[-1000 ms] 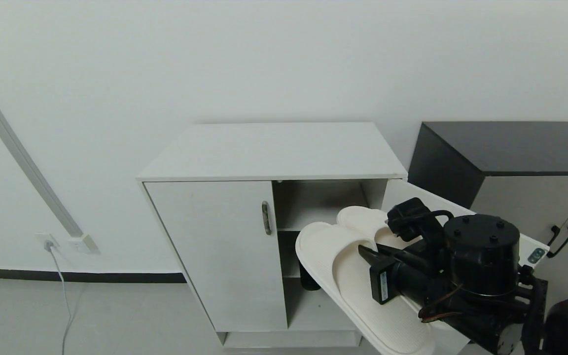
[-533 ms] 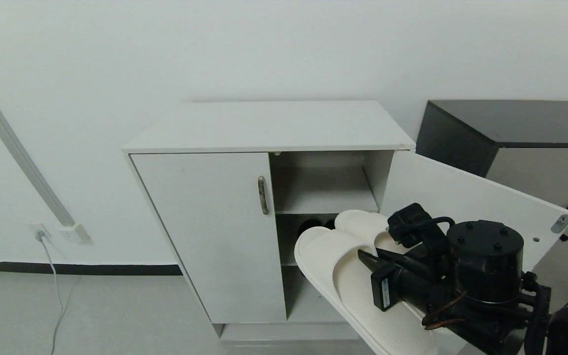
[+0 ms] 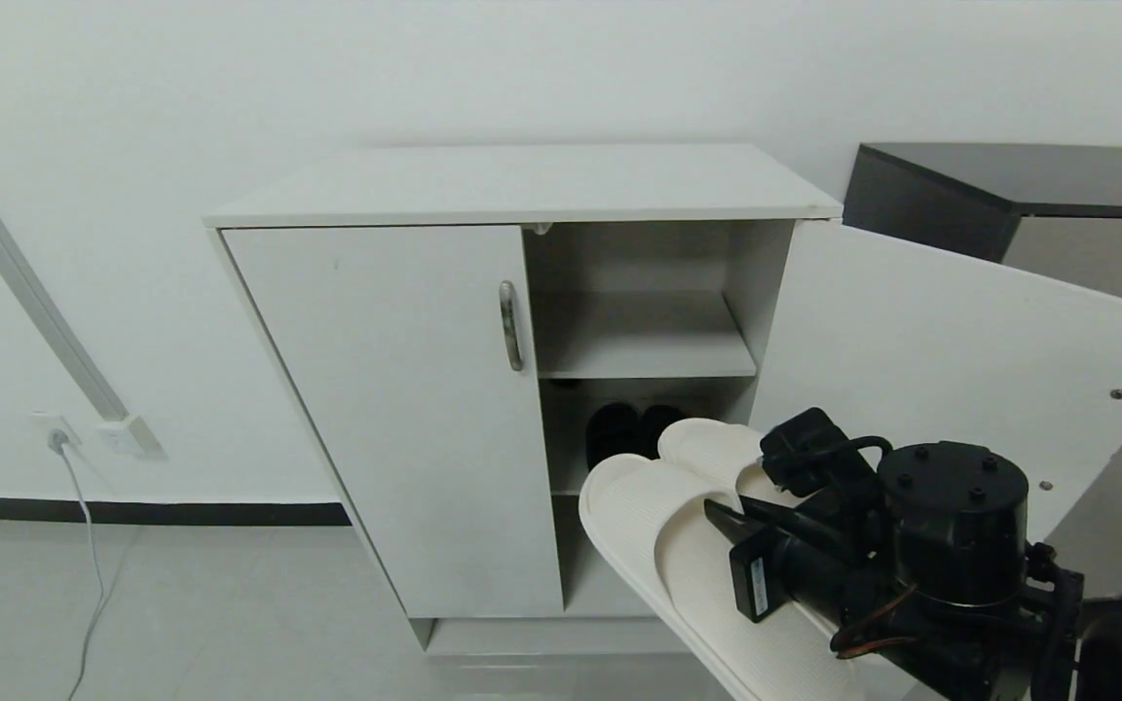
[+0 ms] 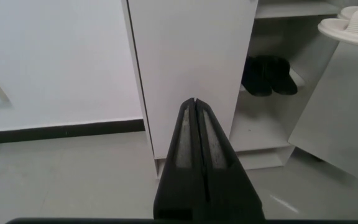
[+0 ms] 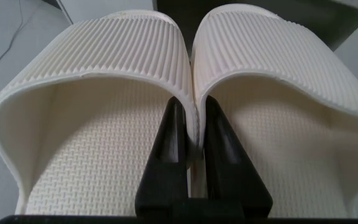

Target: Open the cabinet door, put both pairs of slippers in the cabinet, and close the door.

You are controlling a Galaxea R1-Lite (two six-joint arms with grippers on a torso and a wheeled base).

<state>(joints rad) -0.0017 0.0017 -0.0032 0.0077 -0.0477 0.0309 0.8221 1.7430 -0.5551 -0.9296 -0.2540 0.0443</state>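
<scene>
The white cabinet (image 3: 522, 180) stands against the wall, its left door (image 3: 386, 389) closed and its right door (image 3: 951, 341) swung wide. A black pair of slippers (image 3: 629, 431) (image 4: 269, 74) sits on the middle shelf. My right gripper (image 3: 722, 511) (image 5: 190, 102) is shut on the touching inner edges of the white pair of slippers (image 3: 658, 526) (image 5: 104, 93). It holds them side by side, toes toward the opening, just in front of the middle shelf. My left gripper (image 4: 195, 102) is shut and empty, low in front of the closed left door.
A dark cabinet (image 3: 1009, 195) stands right of the open door, close behind it. A wall socket with a cable (image 3: 59, 438) and a slanted conduit (image 3: 25, 282) are at the left. Grey floor (image 3: 181, 613) lies open before the left door.
The head view has shifted: the cabinet sits higher and larger in the picture, and the black slippers on the middle shelf have come into sight. My right gripper still holds the white pair.
</scene>
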